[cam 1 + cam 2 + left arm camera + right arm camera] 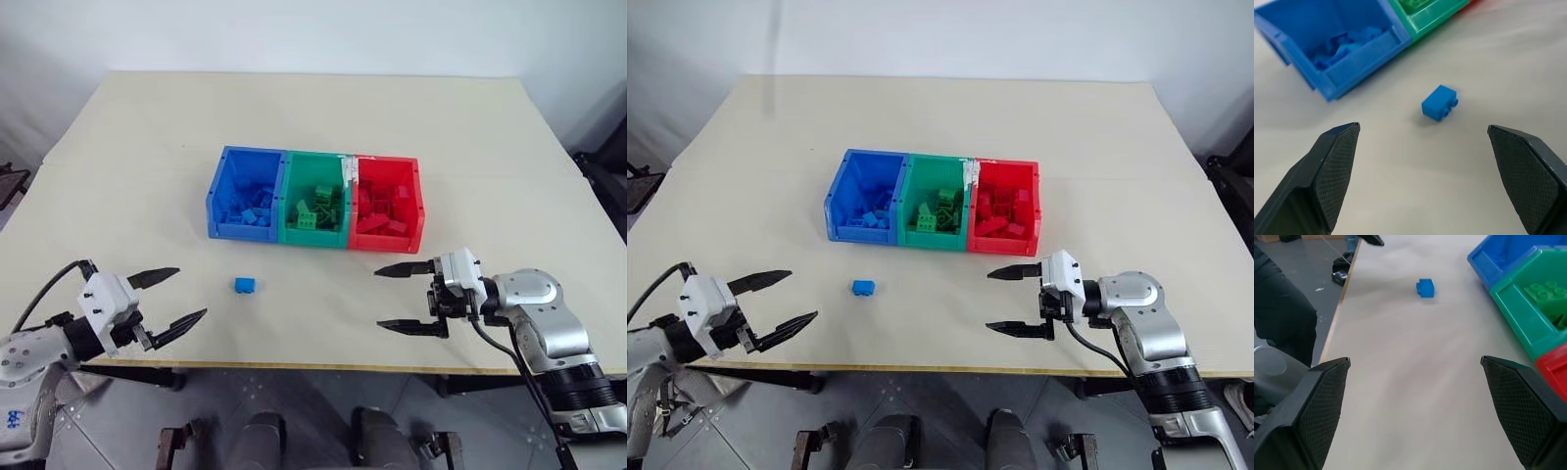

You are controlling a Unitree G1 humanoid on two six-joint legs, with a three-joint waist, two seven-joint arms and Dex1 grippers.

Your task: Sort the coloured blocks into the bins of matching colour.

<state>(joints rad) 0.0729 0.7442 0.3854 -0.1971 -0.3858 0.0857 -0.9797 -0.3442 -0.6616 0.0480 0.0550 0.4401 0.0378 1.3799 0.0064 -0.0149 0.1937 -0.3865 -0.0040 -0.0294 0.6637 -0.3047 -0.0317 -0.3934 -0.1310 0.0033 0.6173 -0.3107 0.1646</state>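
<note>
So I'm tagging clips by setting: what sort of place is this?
Probably a lab or test room, not a home: a plain table against bare white walls, carrying just three joined bins of toy bricks and one loose blue block.

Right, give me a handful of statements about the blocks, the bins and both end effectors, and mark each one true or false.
1. One blue block lies loose on the table. True.
2. The green bin sits between the blue bin and the red bin. True.
3. The left end effector grips the blue block. False: it is open and holds nothing, and the block lies apart from it.
4. The red bin is empty. False: it holds red blocks.
5. The right end effector is open. True.
</note>
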